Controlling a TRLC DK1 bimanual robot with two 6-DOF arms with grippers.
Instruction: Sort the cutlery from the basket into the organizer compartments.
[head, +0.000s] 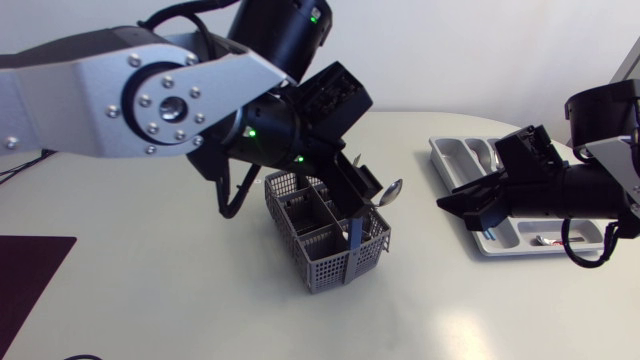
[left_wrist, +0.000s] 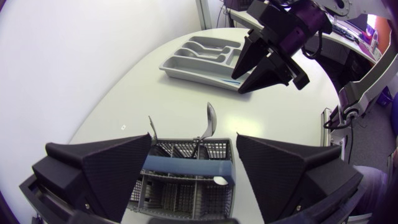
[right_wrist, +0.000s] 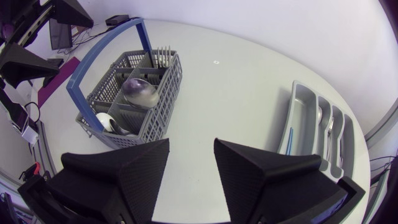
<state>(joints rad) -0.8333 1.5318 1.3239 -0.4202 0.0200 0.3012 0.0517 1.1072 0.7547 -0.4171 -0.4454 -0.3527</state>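
Note:
A grey cutlery basket (head: 325, 240) with a blue handle (head: 355, 233) stands mid-table. A spoon (head: 391, 192) sticks up out of its far side. My left gripper (head: 358, 200) hangs open right above the basket. In the left wrist view the basket (left_wrist: 186, 186) and its blue handle (left_wrist: 186, 167) lie below the wide-apart fingers (left_wrist: 118, 168), with a spoon (left_wrist: 211, 118) and a fork (left_wrist: 152, 127) standing ahead. The grey organizer (head: 452, 160) lies at the right. My right gripper (head: 462, 212) is open and empty at the organizer's near side, pointing towards the basket (right_wrist: 134, 93).
The organizer (right_wrist: 305, 102) holds a few pieces of cutlery in its long compartments, with a blue-handled piece (right_wrist: 289, 134) in the nearest one. A dark mat (head: 25, 280) lies at the table's left edge. Bare tabletop separates basket and organizer.

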